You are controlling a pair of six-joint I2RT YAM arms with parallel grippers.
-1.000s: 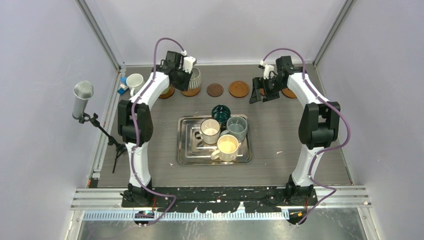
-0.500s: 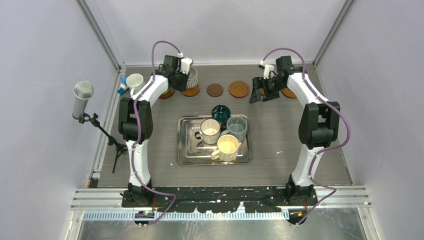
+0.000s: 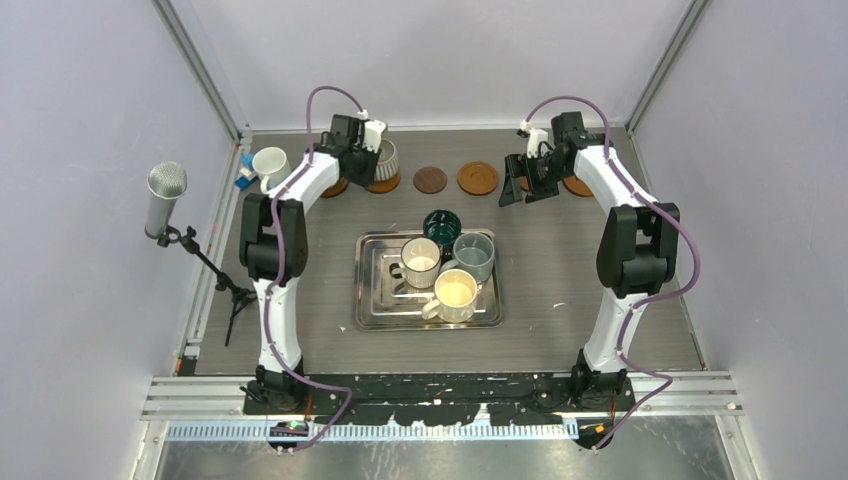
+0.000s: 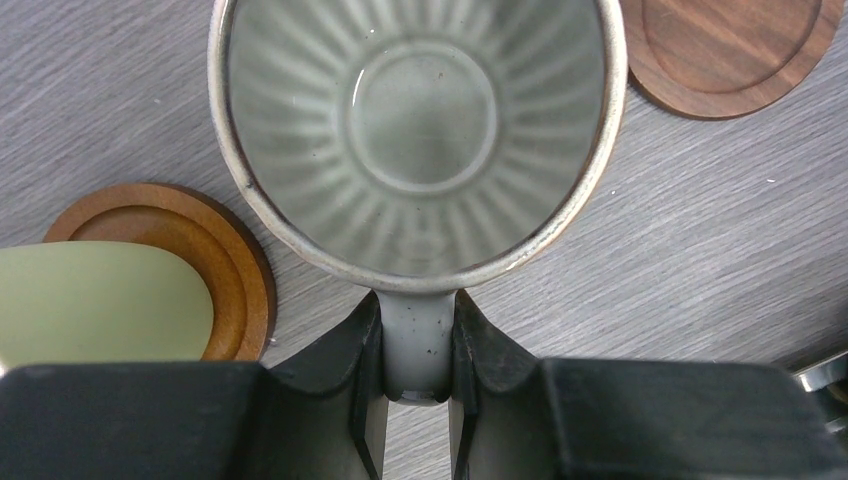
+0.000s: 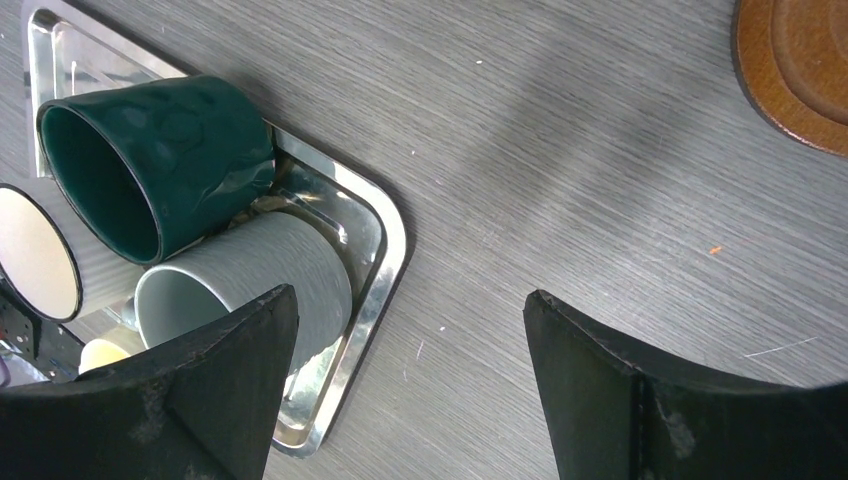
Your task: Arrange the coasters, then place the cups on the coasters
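The left claw (image 4: 418, 350) was clamped on the ribbed mug's (image 4: 415, 130) handle, probably to keep it upright above a coaster (image 3: 381, 185) at eleven o'clock. The right claw (image 5: 405, 320), at one o'clock, stood apart and empty.

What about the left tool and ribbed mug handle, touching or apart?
Touching. Left wrist view: left tool clamps the ribbed mug handle, both fingers against it.

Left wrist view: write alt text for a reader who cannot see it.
The left gripper pinches the handle of an empty ribbed grey mug between its jaws, seen from above. A pale cup covers part of an orange-brown coaster at lower left; a darker coaster lies at upper right.
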